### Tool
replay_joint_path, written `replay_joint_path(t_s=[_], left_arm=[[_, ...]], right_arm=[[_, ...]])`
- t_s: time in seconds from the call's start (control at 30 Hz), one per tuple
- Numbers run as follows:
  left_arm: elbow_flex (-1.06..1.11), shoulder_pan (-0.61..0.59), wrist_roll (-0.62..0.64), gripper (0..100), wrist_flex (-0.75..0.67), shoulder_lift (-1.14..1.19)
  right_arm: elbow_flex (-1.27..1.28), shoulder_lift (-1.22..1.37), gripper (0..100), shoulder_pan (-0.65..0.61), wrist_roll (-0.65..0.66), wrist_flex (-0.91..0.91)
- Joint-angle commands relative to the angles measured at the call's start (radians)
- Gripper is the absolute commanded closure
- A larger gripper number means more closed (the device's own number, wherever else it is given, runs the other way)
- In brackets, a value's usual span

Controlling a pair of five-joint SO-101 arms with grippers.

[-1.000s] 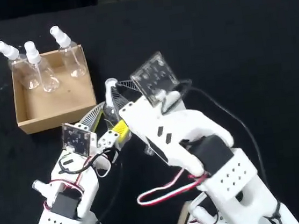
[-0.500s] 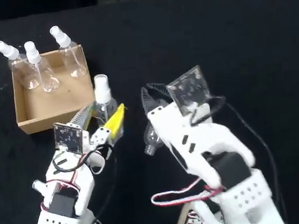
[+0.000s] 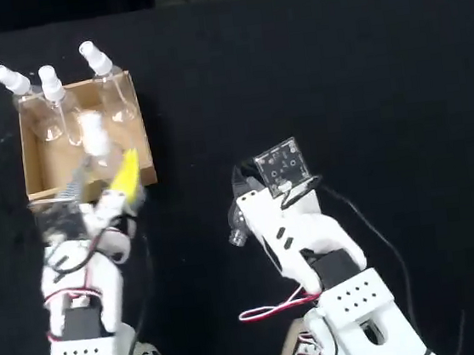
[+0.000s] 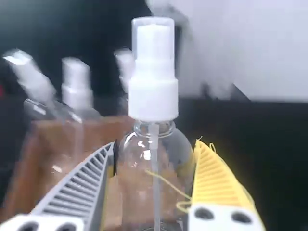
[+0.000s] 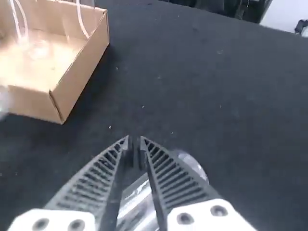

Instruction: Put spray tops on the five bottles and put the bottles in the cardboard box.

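Left hand (image 3: 102,169) clamped on clear plastic bottle with white spray top (image 4: 153,120), now swung from beside brown cardboard box (image 3: 51,197) to above it, right hand (image 5: 134,142) nearly closed, drawn back over another clear bottle (image 5: 188,162) lying on black tabletop (image 3: 362,69)

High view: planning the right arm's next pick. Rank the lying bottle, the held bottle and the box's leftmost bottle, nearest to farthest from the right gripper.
1. Lying bottle: just beneath the right gripper.
2. Held bottle: over the box, to the left.
3. Leftmost bottle: the box's far left corner.
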Motion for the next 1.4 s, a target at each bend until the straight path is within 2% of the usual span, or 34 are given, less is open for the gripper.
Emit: replay_joint_path(t_s=[0.0,0.1,0.57,0.73,0.93,1.17,1.37], left_arm=[[0.019,-0.223,-0.002,87,-0.272,-0.009],[0.01,-0.257,0.0,87,-0.368,-0.008],[-0.113,-0.257,0.0,87,-0.39,0.057],[-0.202,-0.259,0.005,87,-0.56,0.304],[-0.326,-0.265,0.0,87,-0.73,0.749],[-0.377,-0.298,0.0,87,-1.071,1.185],[-0.38,-0.298,0.0,87,-1.321,1.425]], right_arm=[[-0.002,-0.019,98.7,0.011,-0.002,-0.035],[-0.001,-0.019,98.7,-0.008,-0.002,-0.037],[0.018,-0.021,98.7,-0.041,-0.002,-0.035],[0.018,-0.021,98.7,-0.041,-0.002,-0.035],[0.019,-0.021,98.7,-0.037,0.0,-0.035],[0.019,-0.021,98.7,-0.037,0.0,-0.035],[0.019,-0.021,98.7,-0.037,0.002,-0.035]])
